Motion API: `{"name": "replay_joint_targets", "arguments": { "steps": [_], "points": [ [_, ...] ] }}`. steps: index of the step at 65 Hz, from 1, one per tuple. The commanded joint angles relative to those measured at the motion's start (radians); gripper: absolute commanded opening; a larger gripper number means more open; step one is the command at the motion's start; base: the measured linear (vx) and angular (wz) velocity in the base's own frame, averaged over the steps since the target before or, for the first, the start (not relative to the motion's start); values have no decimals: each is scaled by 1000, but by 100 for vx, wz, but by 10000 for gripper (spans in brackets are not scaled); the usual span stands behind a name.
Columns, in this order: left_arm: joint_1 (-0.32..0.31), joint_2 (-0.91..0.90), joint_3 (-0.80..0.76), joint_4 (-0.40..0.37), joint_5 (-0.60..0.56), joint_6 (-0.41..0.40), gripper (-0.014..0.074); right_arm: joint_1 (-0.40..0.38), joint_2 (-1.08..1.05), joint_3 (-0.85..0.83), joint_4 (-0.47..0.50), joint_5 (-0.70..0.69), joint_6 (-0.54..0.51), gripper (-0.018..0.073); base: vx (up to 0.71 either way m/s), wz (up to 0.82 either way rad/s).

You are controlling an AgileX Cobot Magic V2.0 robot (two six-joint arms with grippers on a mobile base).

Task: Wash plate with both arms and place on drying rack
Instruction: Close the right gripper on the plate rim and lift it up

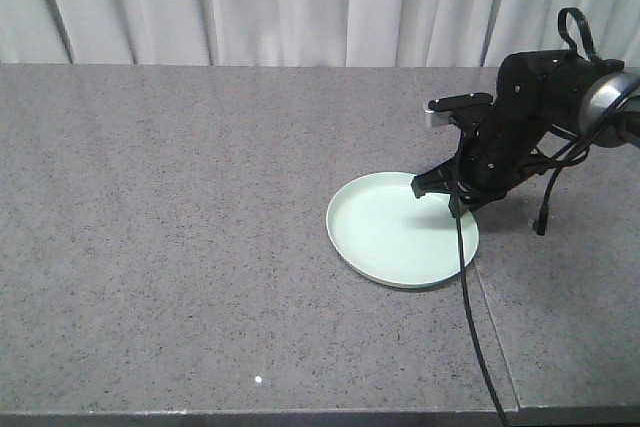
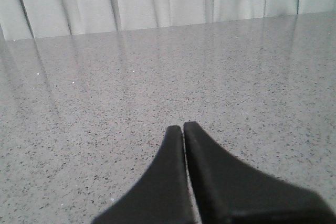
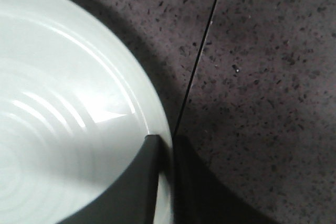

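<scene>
Mint-green plate [image 1: 398, 232] lies flat on the grey counter [image 1: 170, 207], right of centre frame. The right claw [image 1: 440, 190] pinches its upper-right rim, one finger inside and one outside. The left claw [image 2: 183, 128], clenched empty, sees only counter and white curtain, so it is likely the farther one.

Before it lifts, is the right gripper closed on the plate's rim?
Shut on it: the right gripper has one finger inside the plate, one outside, rim pinched between.
</scene>
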Motion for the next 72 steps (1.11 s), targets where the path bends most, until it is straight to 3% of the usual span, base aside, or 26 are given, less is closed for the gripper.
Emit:
{"name": "replay_joint_targets", "arguments": {
  "steps": [1,18,42,59,72],
  "points": [
    [1,-14,-21,-2,-70,-7,-6,-3,-55,-23,-16,-5,-14,-9,0,0],
    [1,-14,-21,-2,-70,-7,-6,-15,-167,-24,56,-8,-81,-3,0,0],
    [1,-14,-21,-2,-70,-7,-6,-148,-567,24,382,8,-278,-1,0,0],
    [1,-14,-21,-2,-70,-7,-6,-251,-923,450,525,-118,-430,-1,0,0],
    [1,-14,-21,-2,-70,-7,-6,-262,-1196,800,567,-226,-468,-1,0,0]
  ]
}}
